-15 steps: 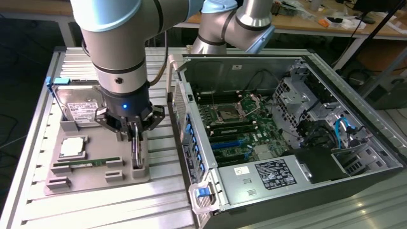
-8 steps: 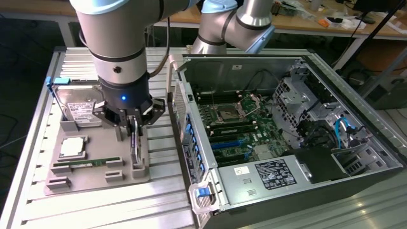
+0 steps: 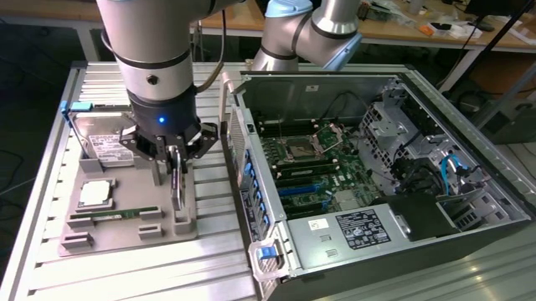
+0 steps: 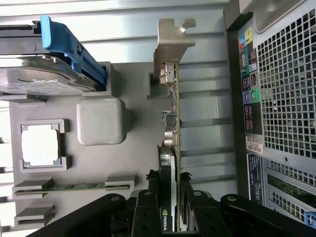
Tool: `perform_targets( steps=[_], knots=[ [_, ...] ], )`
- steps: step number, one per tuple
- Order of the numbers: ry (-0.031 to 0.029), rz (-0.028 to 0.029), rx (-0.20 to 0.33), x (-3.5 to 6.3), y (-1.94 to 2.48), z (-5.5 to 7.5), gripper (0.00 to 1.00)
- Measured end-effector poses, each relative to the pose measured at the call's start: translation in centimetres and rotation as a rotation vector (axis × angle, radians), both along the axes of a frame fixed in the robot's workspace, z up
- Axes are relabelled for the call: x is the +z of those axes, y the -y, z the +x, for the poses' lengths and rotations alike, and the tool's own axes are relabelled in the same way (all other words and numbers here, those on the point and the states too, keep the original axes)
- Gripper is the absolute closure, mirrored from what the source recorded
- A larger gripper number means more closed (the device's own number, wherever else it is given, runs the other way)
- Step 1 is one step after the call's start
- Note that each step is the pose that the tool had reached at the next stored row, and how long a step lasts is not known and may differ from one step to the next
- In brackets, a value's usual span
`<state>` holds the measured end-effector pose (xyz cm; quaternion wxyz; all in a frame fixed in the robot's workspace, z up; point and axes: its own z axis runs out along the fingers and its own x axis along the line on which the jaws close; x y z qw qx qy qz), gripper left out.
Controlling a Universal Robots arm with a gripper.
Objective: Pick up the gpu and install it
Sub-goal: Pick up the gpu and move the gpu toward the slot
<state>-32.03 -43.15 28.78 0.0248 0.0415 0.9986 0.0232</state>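
Step in hand, as judged: pick-up of the gpu point(image 3: 177, 191), a thin dark circuit card. It is held on edge, clear of the posts of the grey moulded fixture tray point(image 3: 125, 241), along the tray edge that faces the open grey metal computer case point(image 3: 331, 88). Tray and case are carried side by side on the slatted aluminium table point(image 3: 125, 279).

The black link-fingered gripper point(image 4: 169, 197) is set down over the card. The jaws are drawn in narrow and closed on it, one finger against each face, at the fan region and well apart from the bracket end. The lower edge is clear of the posts.

Doing this step well, as judged:
- The card should be kept upright and drawn straight along its own plane, so that neither post is levered.
- Grip force is best borne by the board and shroud, not the fan blades.
- The long free bracket end may sag or swing; slow motion is advised.

Appearance of the card, wrist view: a bare silver metal bracket point(image 4: 170, 44) with a hooked tab, small connectors along the edge, and a black round fan point(image 4: 166, 163) seen edge-on.
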Motion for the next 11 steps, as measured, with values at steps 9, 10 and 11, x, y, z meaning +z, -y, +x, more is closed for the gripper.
perform_targets(
  steps=[9, 10, 11],
  knots=[
    [0.0, 0.0, 0.0, 1.91, 0.0, 0.0, 0.73],
    [0.0, 0.0, 0.0, 2.06, 0.0, 0.0, 0.73],
    [0.0, 0.0, 0.0, 2.24, 0.0, 0.0, 0.73]
  ],
)
